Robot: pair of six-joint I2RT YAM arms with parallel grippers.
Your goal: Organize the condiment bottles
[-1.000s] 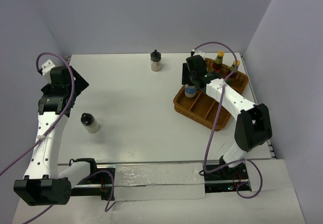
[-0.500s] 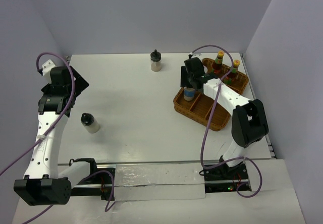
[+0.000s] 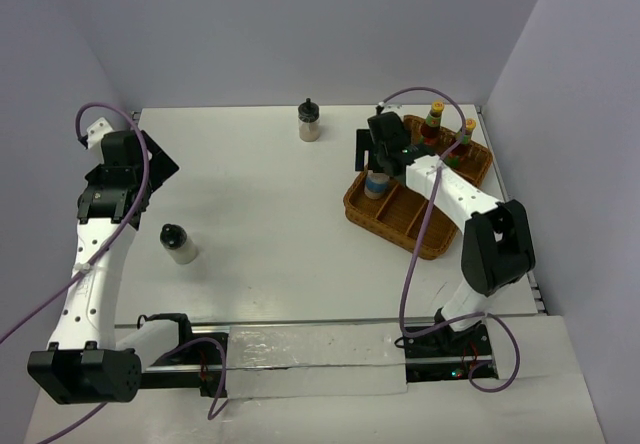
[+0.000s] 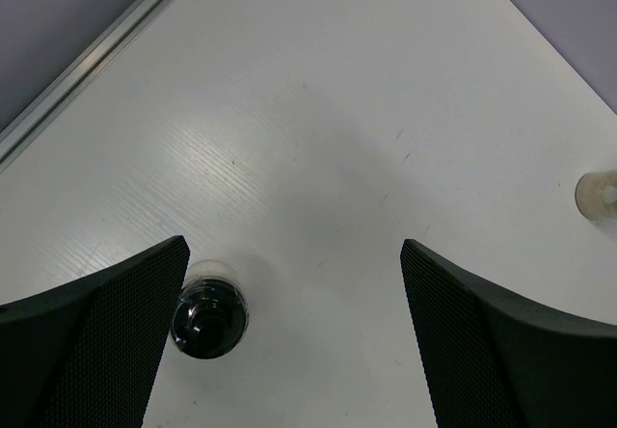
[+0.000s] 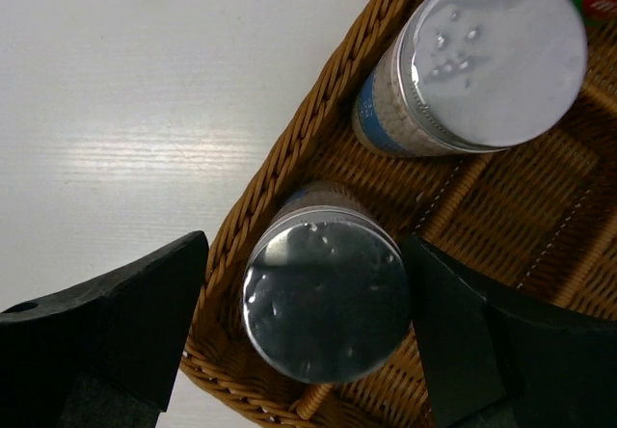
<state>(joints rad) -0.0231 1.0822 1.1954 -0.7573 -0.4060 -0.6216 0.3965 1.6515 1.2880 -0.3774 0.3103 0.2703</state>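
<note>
Right tool (image 5: 304, 288) stands released, jaws straddling a silver-lidded bottle (image 5: 323, 312) upright in the basket's (image 5: 289, 148) left corner, beside its twin (image 5: 482, 52). Placing looks done; next, lift straight clear. Left tool (image 4: 294, 341), spread wide, hangs over a black-capped bottle (image 4: 209, 317) on the desk (image 4: 337, 110).
</note>
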